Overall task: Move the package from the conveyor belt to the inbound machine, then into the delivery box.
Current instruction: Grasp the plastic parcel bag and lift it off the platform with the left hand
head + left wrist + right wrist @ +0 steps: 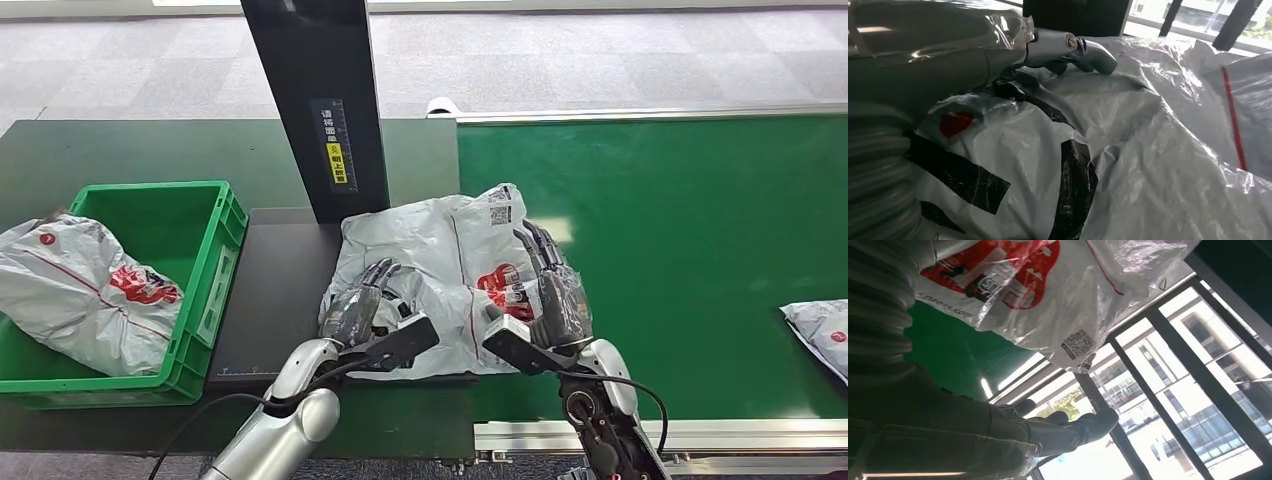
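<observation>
Even, bright overhead light; glare on glossy plastic; blown-out windows behind, near hand blurred.

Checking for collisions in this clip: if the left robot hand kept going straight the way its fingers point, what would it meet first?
Probably only more of the grey package it rests on; beyond that, the black scanner column, though depth is unclear for the left robot hand.

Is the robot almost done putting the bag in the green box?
Not yet, about halfway. The package is mostly off the green conveyor belt, lying on the dark inbound machine platform. The left hand and right hand rest on its two sides. It must still go into the green delivery box, where another bag already lies.
</observation>
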Controlling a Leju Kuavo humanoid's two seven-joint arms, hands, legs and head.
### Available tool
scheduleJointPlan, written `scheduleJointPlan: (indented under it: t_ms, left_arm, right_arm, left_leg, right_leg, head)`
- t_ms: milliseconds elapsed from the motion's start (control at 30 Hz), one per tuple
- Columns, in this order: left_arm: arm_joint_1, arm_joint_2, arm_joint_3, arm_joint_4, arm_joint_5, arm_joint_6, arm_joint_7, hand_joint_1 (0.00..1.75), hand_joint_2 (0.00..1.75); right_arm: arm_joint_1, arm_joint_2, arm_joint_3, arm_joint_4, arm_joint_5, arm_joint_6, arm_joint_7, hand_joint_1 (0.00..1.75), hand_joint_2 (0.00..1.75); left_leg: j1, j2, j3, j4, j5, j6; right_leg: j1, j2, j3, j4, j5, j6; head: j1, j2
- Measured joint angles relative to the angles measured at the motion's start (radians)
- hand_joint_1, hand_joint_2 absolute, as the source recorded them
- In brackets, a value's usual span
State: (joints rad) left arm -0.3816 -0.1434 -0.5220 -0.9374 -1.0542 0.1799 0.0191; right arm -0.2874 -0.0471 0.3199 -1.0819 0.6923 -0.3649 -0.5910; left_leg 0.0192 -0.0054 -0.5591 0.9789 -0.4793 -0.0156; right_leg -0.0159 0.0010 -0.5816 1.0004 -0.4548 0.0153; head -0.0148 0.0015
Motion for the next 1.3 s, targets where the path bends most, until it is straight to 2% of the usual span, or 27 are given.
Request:
scheduleJointPlan:
  t_ms: [133,367,400,533,600,700,767,967,1100,1200,1267,1300]
  left_arm:
    - [-0.037,-0.016,-0.006,0.074,-0.026,0.020,0.025,0.00,1.75]
    - [-0.065,-0.029,-0.012,0.130,-0.088,0.007,0.059,0.00,1.75]
    - [-0.069,-0.031,-0.012,0.140,-0.097,-0.003,0.061,0.07,1.75]
    - [-0.082,-0.042,-0.003,0.176,-0.113,0.008,0.047,1.67,1.75]
    - [-0.077,-0.044,0.003,0.183,-0.128,0.088,0.017,1.75,1.75]
    - [-0.055,-0.041,0.006,0.168,-0.156,0.244,-0.032,1.75,1.75]
    - [-0.041,-0.036,0.008,0.149,-0.167,0.309,-0.053,1.75,1.75]
    - [-0.022,-0.025,0.014,0.111,-0.170,0.345,-0.070,1.75,1.75]
    - [-0.015,-0.021,0.014,0.098,-0.166,0.398,-0.097,1.75,0.00]
    - [-0.002,-0.017,0.021,0.069,-0.138,0.482,-0.169,1.75,0.00]
    - [0.023,-0.021,0.050,0.015,-0.121,0.506,-0.281,1.75,0.00]
    - [0.039,-0.030,0.079,-0.022,-0.116,0.510,-0.367,1.75,0.00]
  right_arm:
    - [0.000,0.000,-0.009,0.000,0.010,0.007,0.014,0.00,1.75]
    - [0.000,0.003,-0.019,0.002,0.040,0.030,0.049,0.00,1.75]
    - [0.000,0.003,-0.020,0.003,0.047,0.033,0.054,0.00,1.75]
    - [0.005,0.004,-0.027,0.004,0.069,0.040,0.072,0.00,1.75]
    - [0.018,0.003,-0.035,-0.002,0.066,0.051,0.084,0.00,1.75]
    - [0.049,0.003,-0.056,-0.030,0.023,0.091,0.091,0.00,1.75]
    - [0.066,0.002,-0.071,-0.051,-0.006,0.114,0.089,0.00,1.75]
    - [0.089,-0.005,-0.095,-0.087,-0.024,0.128,0.087,0.00,1.75]
    - [0.094,-0.008,-0.099,-0.094,-0.023,0.125,0.087,0.00,1.75]
    - [0.096,-0.012,-0.102,-0.095,-0.032,0.121,0.084,0.00,1.75]
    - [0.096,-0.016,-0.103,-0.095,-0.047,0.118,0.076,0.00,1.75]
    - [0.096,-0.019,-0.103,-0.095,-0.056,0.116,0.071,0.00,1.75]
  left_leg:
    - [0.000,0.000,0.000,0.000,0.000,0.000]
    - [0.000,0.000,0.000,0.000,0.000,0.000]
    - [0.000,0.000,0.000,0.000,0.000,0.000]
    - [0.000,0.000,0.002,0.000,0.000,0.000]
    - [0.000,0.000,0.002,0.000,0.000,0.000]
    - [0.000,0.000,0.001,0.000,0.000,0.000]
    - [0.000,0.000,0.001,0.000,0.000,0.000]
    - [0.000,0.000,0.000,0.000,0.000,0.000]
    - [0.000,0.000,0.000,0.000,0.000,0.000]
    - [0.000,0.000,0.000,0.000,0.000,0.000]
    - [0.000,0.000,-0.001,0.000,0.000,0.000]
    - [0.000,0.000,-0.001,0.000,0.000,0.000]
  right_leg:
    - [0.000,0.000,0.000,0.000,0.000,0.000]
    - [0.000,0.000,0.000,0.000,0.000,0.000]
    - [0.000,0.000,0.001,0.000,0.000,0.000]
    - [0.000,0.000,0.002,0.000,0.000,0.000]
    - [0.000,0.000,0.002,0.000,0.000,0.000]
    - [0.000,0.000,0.001,0.000,0.000,0.000]
    - [0.000,0.000,0.001,0.000,0.000,0.000]
    - [0.000,0.000,0.000,0.000,0.000,0.000]
    - [0.000,0.000,0.000,0.000,0.000,0.000]
    - [0.000,0.000,0.000,0.000,0.000,0.000]
    - [0.000,0.000,-0.001,0.000,0.000,0.000]
    - [0.000,0.000,-0.001,0.000,0.000,0.000]
  head:
    - [0.000,0.000]
    - [0.000,0.000]
    - [0.000,0.000]
    - [0.000,0.000]
    - [0.000,0.000]
    - [0.000,0.000]
    - [0.000,0.000]
    - [0.000,0.000]
    - [0.000,0.000]
    - [0.000,0.000]
    - [0.000,0.000]
    - [0.000,0.000]
